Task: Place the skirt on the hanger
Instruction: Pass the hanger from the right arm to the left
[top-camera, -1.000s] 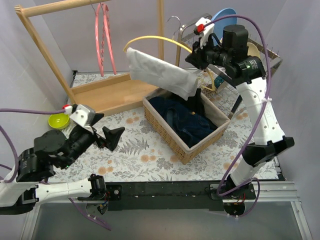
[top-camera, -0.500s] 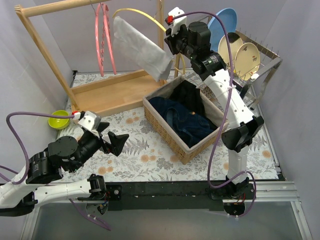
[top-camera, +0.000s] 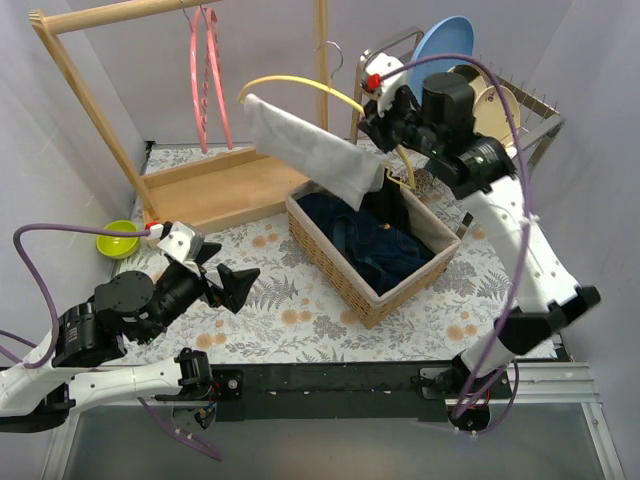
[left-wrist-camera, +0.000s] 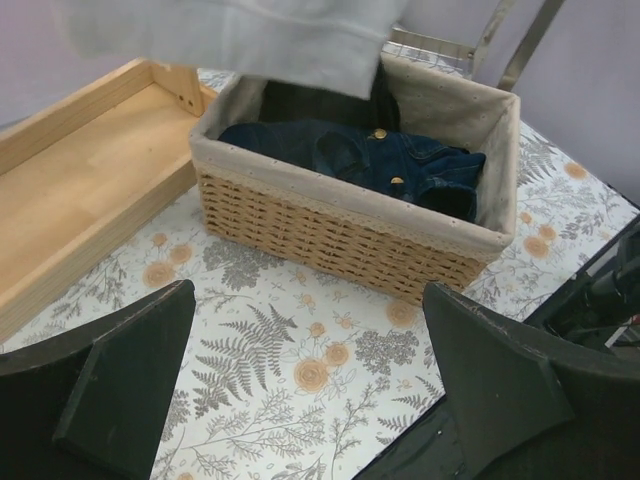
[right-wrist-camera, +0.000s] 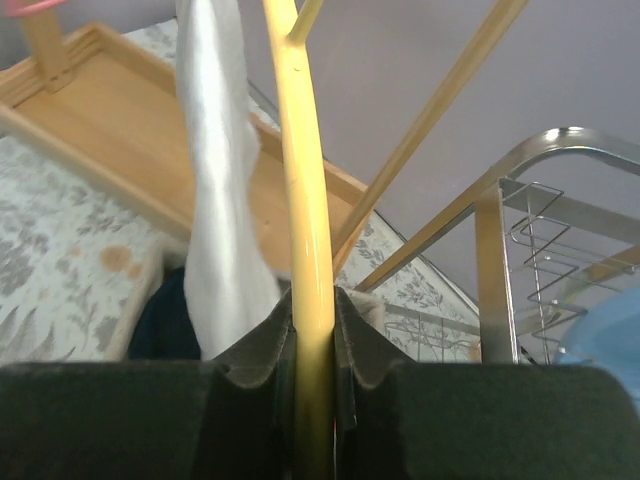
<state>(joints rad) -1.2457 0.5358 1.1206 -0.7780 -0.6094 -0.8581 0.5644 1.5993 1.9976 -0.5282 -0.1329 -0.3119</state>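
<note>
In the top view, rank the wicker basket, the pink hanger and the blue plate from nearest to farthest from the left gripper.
From the left gripper:
1. Wicker basket, just to its right.
2. Pink hanger, hanging at the back left.
3. Blue plate, far back on the right.

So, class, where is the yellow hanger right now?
In the top view the yellow hanger is in the air at centre back, clamped in the right tool. The white skirt is draped over it above the wicker basket.
</note>
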